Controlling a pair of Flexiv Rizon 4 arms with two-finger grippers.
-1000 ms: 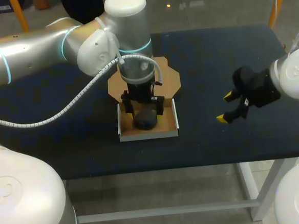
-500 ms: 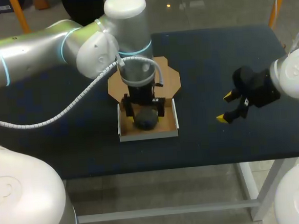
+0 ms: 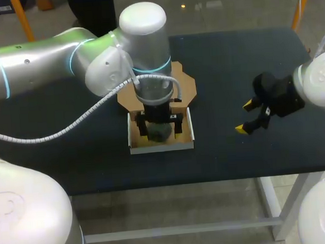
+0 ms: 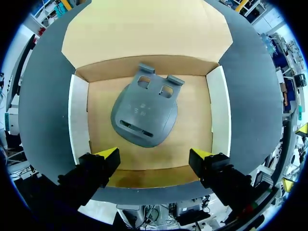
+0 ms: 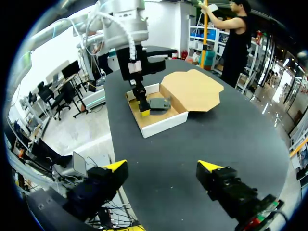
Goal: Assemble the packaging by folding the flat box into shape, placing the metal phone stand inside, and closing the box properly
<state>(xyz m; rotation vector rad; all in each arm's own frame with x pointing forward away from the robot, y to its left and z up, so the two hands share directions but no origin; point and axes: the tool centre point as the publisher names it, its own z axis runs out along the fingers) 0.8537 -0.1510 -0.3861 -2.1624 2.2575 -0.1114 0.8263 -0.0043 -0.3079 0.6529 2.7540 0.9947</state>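
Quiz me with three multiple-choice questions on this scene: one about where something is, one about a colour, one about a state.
1. Where is the phone stand?
A) on the bare table
B) inside the box
C) on top of the lid

2. What colour is the phone stand?
A) dark grey
B) red
C) white

3. How is the lid of the box?
A) shut over the box
B) torn off
C) open, spread flat behind the box

Answers:
1 B: the stand lies on the box's brown floor, between its white walls.
2 A: the left wrist view shows it plainly dark grey.
3 C: the brown flap lies flat beyond the back wall, and the inside is uncovered.
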